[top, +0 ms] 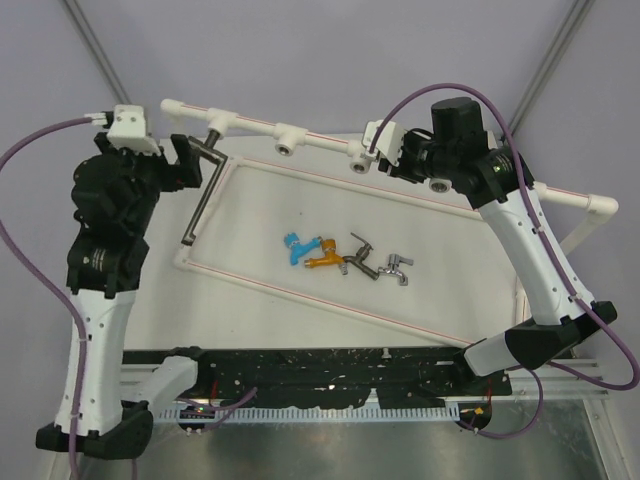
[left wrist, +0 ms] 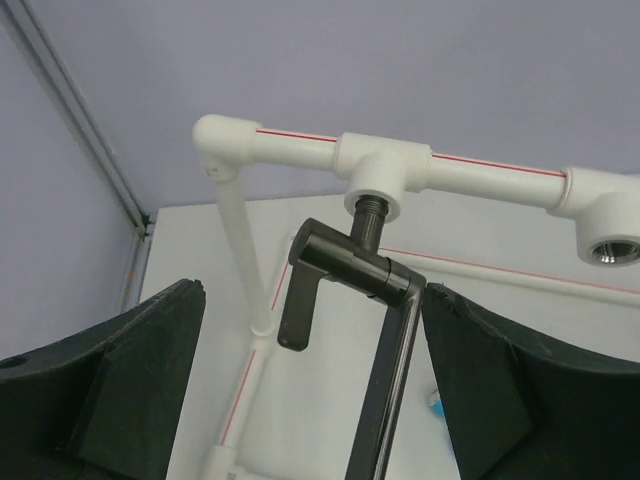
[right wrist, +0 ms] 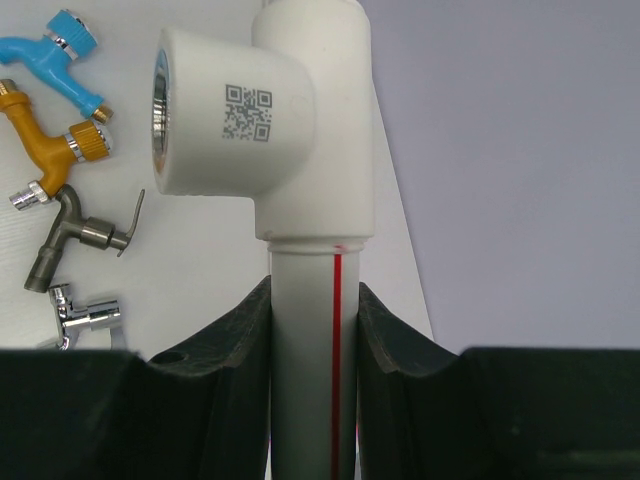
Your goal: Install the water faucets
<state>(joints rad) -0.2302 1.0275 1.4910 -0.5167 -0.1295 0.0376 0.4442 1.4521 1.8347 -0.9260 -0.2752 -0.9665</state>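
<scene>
The larger dark-grey faucet (top: 203, 200) hangs from the leftmost tee of the white pipe frame (top: 300, 135), its threaded stem in the socket (left wrist: 372, 208). My left gripper (top: 195, 160) is open just short of it; its long arm (left wrist: 385, 390) lies close to the right finger (left wrist: 500, 380). My right gripper (top: 395, 150) is shut on the frame's top pipe (right wrist: 300, 330), just below a tee (right wrist: 290, 130). The blue (top: 295, 247), orange (top: 325, 258), dark metal (top: 358, 255) and chrome (top: 395, 268) faucets lie loose on the table inside the frame, and also show in the right wrist view (right wrist: 50, 55).
Open brass-lined sockets (top: 287, 147) (top: 358, 165) sit along the top pipe, one visible in the left wrist view (left wrist: 608, 250). The frame's lower rail (top: 330, 305) runs diagonally across the white table. A dark rail (top: 330, 375) lines the near edge.
</scene>
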